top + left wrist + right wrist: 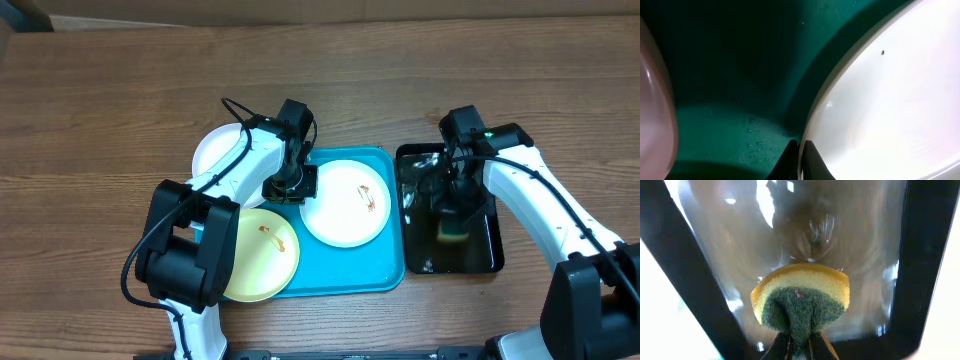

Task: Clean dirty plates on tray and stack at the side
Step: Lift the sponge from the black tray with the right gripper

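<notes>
A white plate [345, 203] with a brown-orange smear lies on the right half of the turquoise tray [385, 270]. My left gripper [290, 187] is shut on this plate's left rim, and the left wrist view shows the rim [840, 85] running between the two dark fingers of the left gripper [801, 150]. A pale yellow-green plate [258, 253], also smeared, lies on the tray's left half. Another white plate [215, 152] rests on the tray's back left corner behind the left arm. My right gripper [453, 208] is shut on a yellow-and-green sponge [800, 300] over the black tray [485, 262].
The glossy black tray stands right of the turquoise one and holds water that reflects the light. Bare wooden table [100, 120] spreads left and behind. A pale curved plate edge [655, 110] shows at the far left of the left wrist view.
</notes>
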{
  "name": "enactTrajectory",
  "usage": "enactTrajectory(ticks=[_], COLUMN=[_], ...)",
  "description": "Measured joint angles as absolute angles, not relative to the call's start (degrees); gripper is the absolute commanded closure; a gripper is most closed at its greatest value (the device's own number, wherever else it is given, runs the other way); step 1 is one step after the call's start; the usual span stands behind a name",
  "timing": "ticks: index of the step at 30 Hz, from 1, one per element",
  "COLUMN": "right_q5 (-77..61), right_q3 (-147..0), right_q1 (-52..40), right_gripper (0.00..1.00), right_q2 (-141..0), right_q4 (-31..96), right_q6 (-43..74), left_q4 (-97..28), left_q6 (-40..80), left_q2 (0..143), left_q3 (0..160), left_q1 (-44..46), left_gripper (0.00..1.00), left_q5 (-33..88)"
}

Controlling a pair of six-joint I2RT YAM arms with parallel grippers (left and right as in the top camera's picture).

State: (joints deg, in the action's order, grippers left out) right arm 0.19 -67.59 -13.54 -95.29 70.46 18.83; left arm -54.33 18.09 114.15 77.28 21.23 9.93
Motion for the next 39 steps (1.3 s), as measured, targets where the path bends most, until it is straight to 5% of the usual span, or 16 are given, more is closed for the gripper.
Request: enactTrajectory(ticks=[13, 39], right_q5=[-1.5, -5.1], right_q3=[-67.5, -67.5], right_q1=[-13.5, -13.5], right_gripper=[0.96, 0.96], right_q2=[-95.3, -95.3], right_q4=[78.1, 64.5], right_q6=[19.3, 15.0], left_q4=[-55.1, -55.3], left_q6=[18.1, 18.1], left_q2=[114.1, 114.1], left_q3=[77.3, 77.3], left_q1=[21.2, 21.2], left_gripper=[0.95, 0.96], left_q5=[10.1, 6.3])
